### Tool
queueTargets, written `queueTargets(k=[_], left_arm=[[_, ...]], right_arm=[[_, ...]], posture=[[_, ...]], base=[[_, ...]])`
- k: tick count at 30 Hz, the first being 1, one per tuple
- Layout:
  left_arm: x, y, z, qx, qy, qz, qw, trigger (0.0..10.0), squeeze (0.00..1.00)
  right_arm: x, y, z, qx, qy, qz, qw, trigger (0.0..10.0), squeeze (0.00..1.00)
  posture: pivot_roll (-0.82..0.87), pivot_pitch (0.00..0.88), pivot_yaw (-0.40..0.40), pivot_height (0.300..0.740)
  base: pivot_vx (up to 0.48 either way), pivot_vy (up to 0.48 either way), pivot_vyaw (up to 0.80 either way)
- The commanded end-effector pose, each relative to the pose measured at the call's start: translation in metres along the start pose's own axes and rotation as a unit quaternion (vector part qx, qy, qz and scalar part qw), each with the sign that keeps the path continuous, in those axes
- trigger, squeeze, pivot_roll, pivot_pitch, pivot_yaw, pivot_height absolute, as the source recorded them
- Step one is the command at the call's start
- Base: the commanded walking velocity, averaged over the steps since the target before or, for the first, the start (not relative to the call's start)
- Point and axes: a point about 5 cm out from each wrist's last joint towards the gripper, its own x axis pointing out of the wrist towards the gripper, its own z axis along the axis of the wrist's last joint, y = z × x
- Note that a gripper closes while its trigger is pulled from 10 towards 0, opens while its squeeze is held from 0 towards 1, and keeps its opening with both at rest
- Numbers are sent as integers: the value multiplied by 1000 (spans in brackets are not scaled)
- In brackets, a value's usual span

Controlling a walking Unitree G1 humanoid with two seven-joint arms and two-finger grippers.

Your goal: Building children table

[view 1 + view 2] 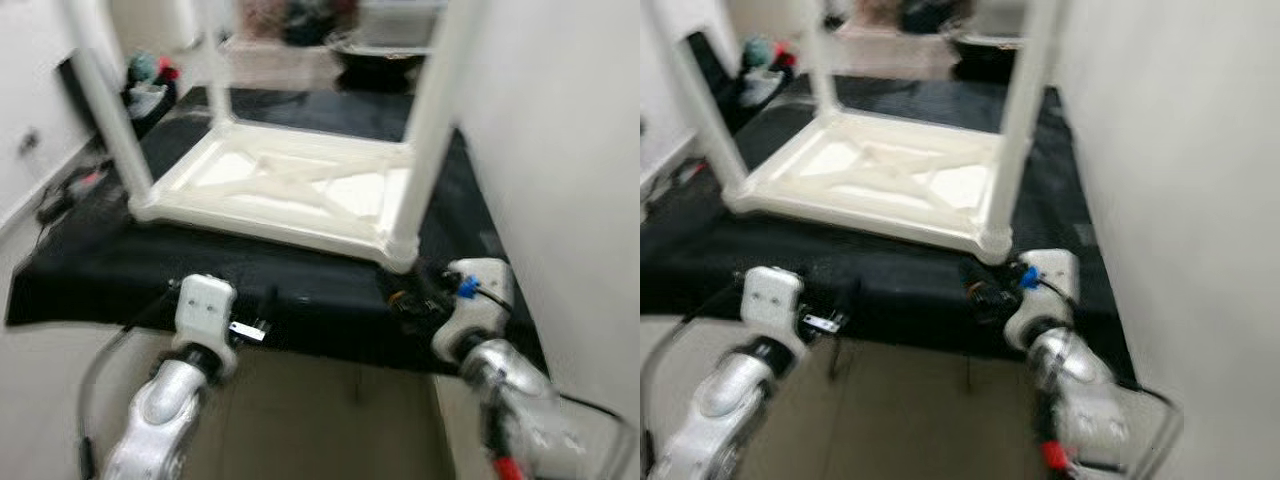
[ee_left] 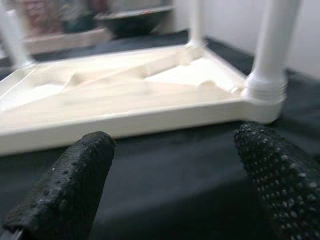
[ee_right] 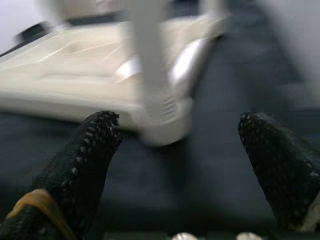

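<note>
Head views: You see the white table [image 1: 290, 185] upside down on the black cloth [image 1: 120, 265], its legs [image 1: 432, 120] pointing up. Both arms are low at the cloth's near edge, and the picture is blurry.
Left wrist view: Your left gripper [image 2: 170, 165] is spread wide and holds nothing. The table's rim is just ahead of it.
Right wrist view: Your right gripper [image 3: 175, 150] is spread wide too, facing the near corner leg [image 3: 152, 65].
Tip: I think a leg needs checking. Go slow, put the leg between the fingers, then squeeze gently.
</note>
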Motion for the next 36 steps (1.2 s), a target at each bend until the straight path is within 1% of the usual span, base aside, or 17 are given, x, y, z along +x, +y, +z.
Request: queueTargets(k=[1, 4, 6, 7, 8, 10, 14, 20, 22, 24, 26, 27, 28, 29, 33, 34, 36], left_arm=[[0, 2, 1, 0, -2, -2, 1000, 10000, 0], [4, 0, 11, -4, -22, -22, 1000, 10000, 0], [4, -2, 14, -11, -30, -32, 999, 10000, 0], [4, -2, 16, -12, -33, -35, 999, 10000, 0], [4, -2, 16, -12, -33, -35, 999, 10000, 0], [2, -3, 18, -12, -36, -38, 999, 10000, 0], [-3, -5, 18, -20, -34, -45, 998, 10000, 0], [-9, -9, 14, -38, -21, -51, 998, 10000, 0], [-15, -15, 14, -48, -20, -71, 996, 10000, 0], [-18, -18, 15, -50, -22, -82, 995, 10000, 0], [-18, -18, 15, -50, -22, -82, 995, 10000, 0], [-21, -19, 17, -51, -24, -94, 994, 10000, 0], [-26, -20, 20, -49, -24, -115, 992, 10000, 0], [-27, -20, 20, -50, -23, -118, 991, 10000, 0], [-27, -18, 20, -51, -23, -116, 992, 10000, 0], [-27, -17, 20, -51, -24, -113, 992, 10000, 0], [-26, -17, 20, -52, -24, -111, 992, 10000, 0]], right_arm=[[6, 2, 3, -2, -11, 4, 1000, 10000, 0], [25, -2, 19, -5, -36, 2, 999, 10000, 0], [31, 0, 23, -9, -37, 10, 999, 10000, 0], [34, 6, 25, -9, -40, 30, 999, 10000, 0], [34, 6, 25, -9, -40, 30, 999, 10000, 0], [38, 21, 26, -17, -47, 77, 996, 10000, 0], [44, 31, 25, -19, -51, 94, 994, 10000, 0], [58, 26, 32, -25, -65, 62, 996, 10000, 0], [66, 21, 41, -28, -76, 44, 996, 10000, 0], [70, 19, 48, -30, -85, 44, 995, 10000, 0], [70, 19, 48, -30, -85, 44, 995, 10000, 0], [71, 16, 54, -30, -93, 53, 994, 10000, 0], [70, 11, 65, -25, -105, 91, 990, 10000, 0], [69, 11, 67, -24, -109, 105, 988, 10000, 0], [63, 12, 68, -20, -108, 146, 983, 10000, 0], [57, 13, 65, -18, -105, 170, 980, 10000, 0], [53, 14, 62, -17, -103, 186, 977, 10000, 0]], posture=[[-144, 115, -55, 740], [-132, 123, -51, 740], [-130, 124, -52, 740], [-122, 127, -52, 740], [-122, 127, -52, 740], [-114, 135, -52, 740], [-96, 151, -53, 740], [-88, 184, -49, 740], [-75, 203, -51, 740], [-64, 218, -53, 740], [-64, 218, -53, 740], [-56, 227, -55, 740], [-55, 238, -55, 740], [-56, 238, -55, 740], [-60, 232, -55, 740], [-59, 216, -55, 740], [-59, 216, -55, 740]], base=[[0, 0, -587], [0, 0, 0], [0, 0, 0], [0, 0, 0], [0, 0, 0], [0, 0, 0], [0, 0, 0], [0, 0, 0], [0, 0, 0], [0, 0, 0], [0, 0, 0], [0, 0, 0], [0, 0, 0], [0, 0, 0], [0, 0, 0], [0, 0, 0], [0, 0, 0]])
